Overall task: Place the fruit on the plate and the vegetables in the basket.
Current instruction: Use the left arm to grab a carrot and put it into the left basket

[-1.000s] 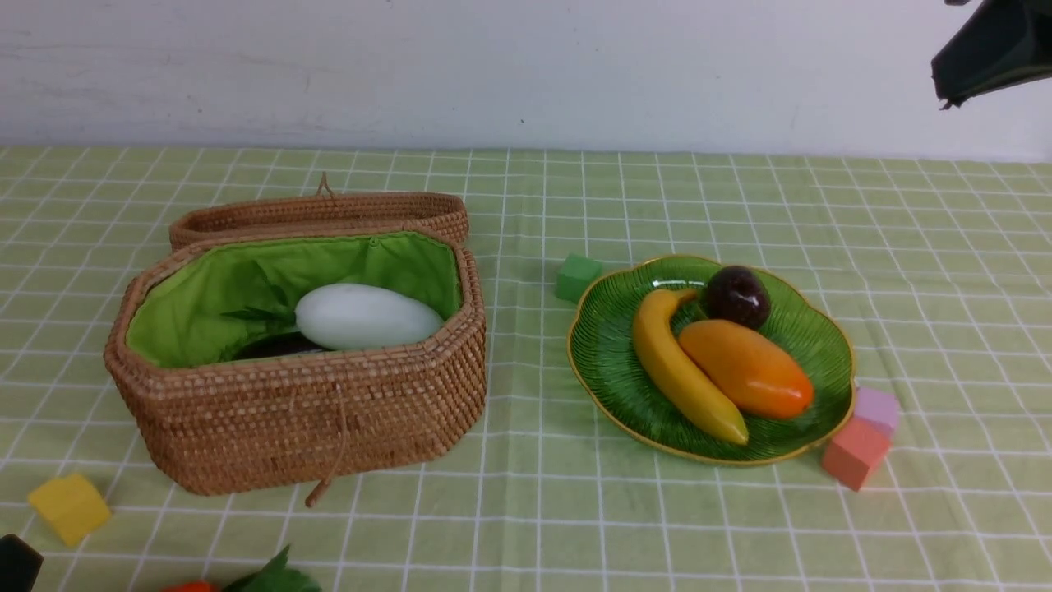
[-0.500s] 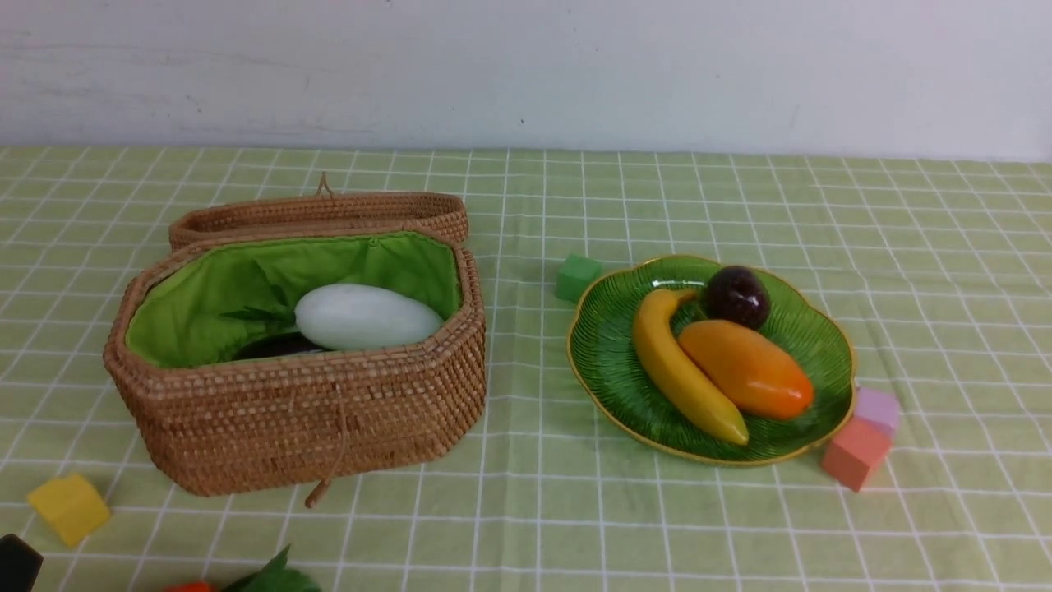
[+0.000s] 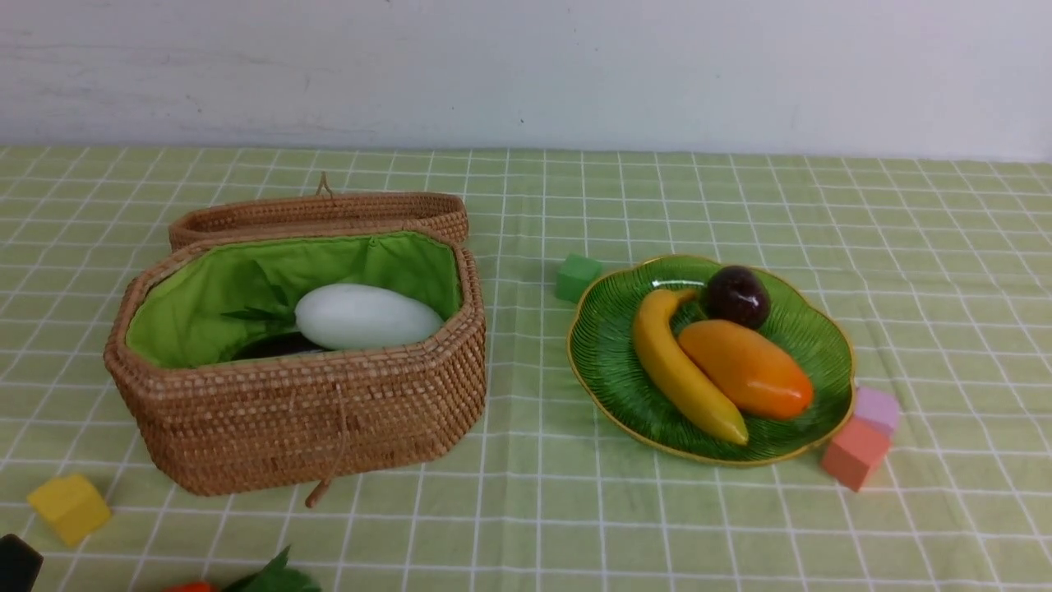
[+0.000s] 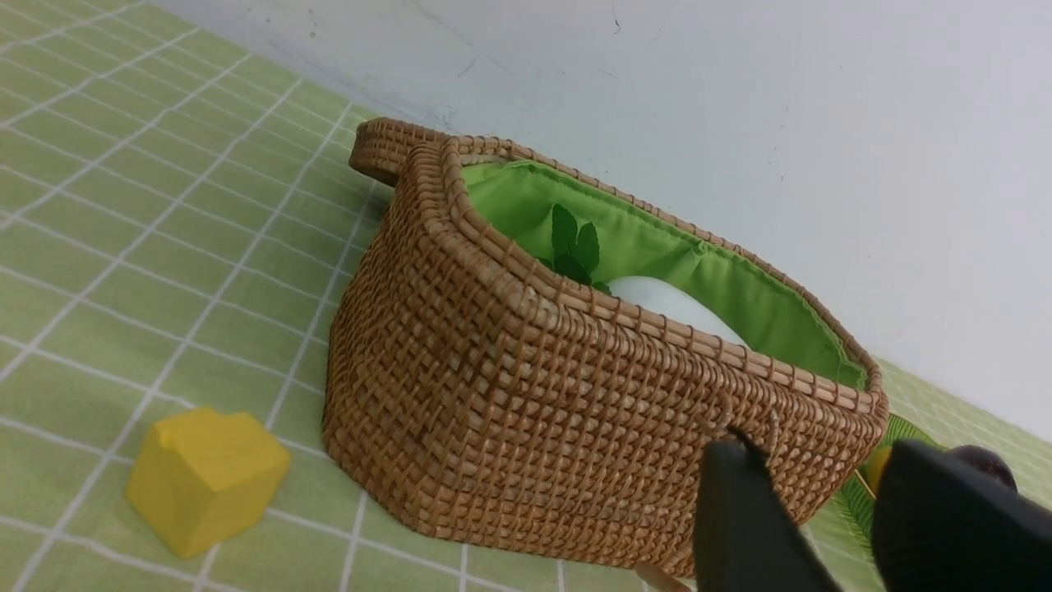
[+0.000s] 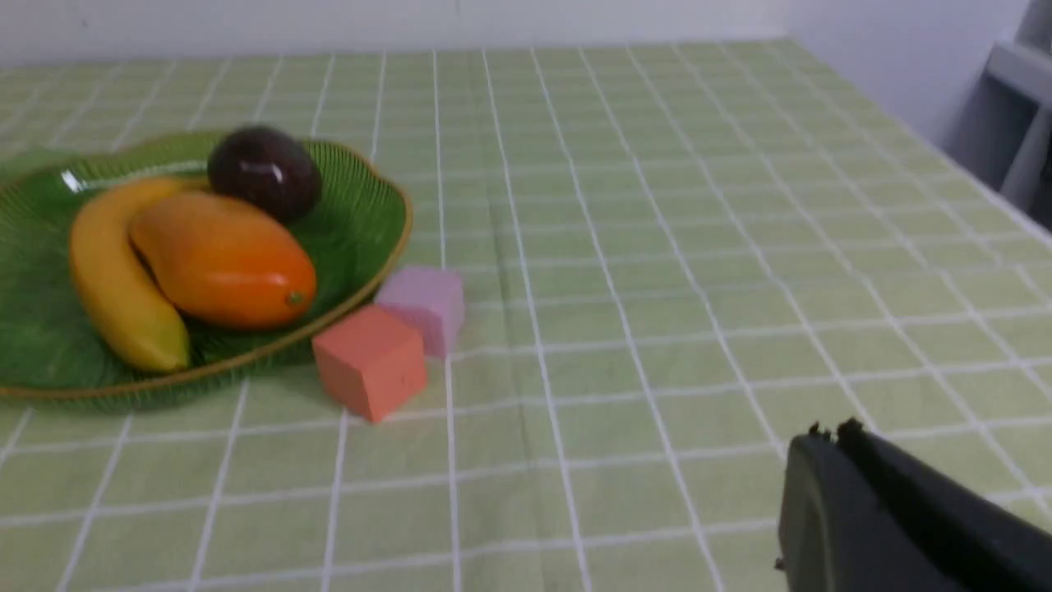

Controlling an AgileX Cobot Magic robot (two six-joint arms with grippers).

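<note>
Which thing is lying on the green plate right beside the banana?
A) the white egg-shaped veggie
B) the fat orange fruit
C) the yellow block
B: the fat orange fruit lies on the plate right against the banana, while the white veggie sits in the basket and the yellow block is on the tablecloth.

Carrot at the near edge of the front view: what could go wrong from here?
1. The carrot is barely in frame, so a grasp by the left claw may be poorly aimed.
2. The basket already holds the white vegetable; the carrot's leaves could snag its rim.
</note>
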